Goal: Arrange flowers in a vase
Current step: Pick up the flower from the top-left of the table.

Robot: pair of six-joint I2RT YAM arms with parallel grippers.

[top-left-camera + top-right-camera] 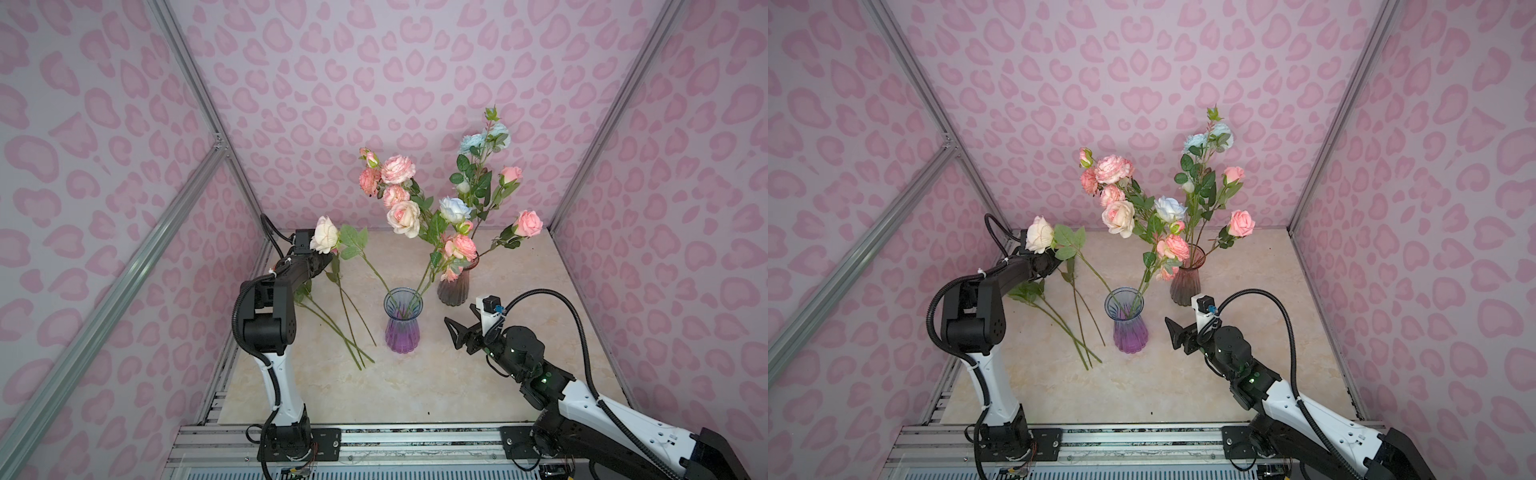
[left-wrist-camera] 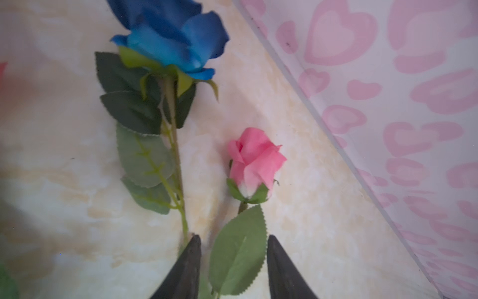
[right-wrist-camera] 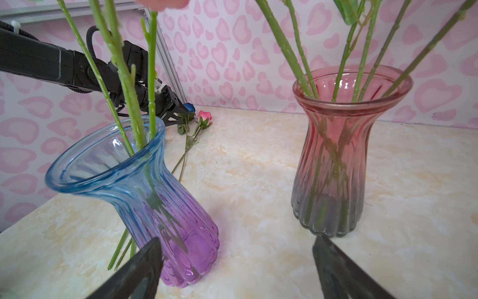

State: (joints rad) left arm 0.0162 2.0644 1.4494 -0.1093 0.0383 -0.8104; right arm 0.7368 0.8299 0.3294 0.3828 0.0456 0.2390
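My left gripper [image 2: 234, 239] is open low over the far-left table, its jaws on either side of a green leaf [image 2: 239, 248] of a pink rosebud [image 2: 254, 163]. Beside the bud lies a dark blue rose [image 2: 170, 38]. Their long stems [image 1: 349, 332] lie loose on the table toward the front. A blue-purple vase [image 1: 402, 320] holds a cream rose [image 1: 325, 235] and pink blooms [image 1: 401, 187]. My right gripper [image 3: 237, 238] is open and empty, just right of that vase [image 3: 144, 181].
A pink-grey vase [image 1: 455, 286] with pale blue and pink flowers [image 1: 484, 139] stands behind the right gripper [image 1: 458, 312]. The pink patterned walls [image 1: 124, 208] close in the marble tabletop [image 1: 415, 386] on three sides. The cream rose overhangs the left arm.
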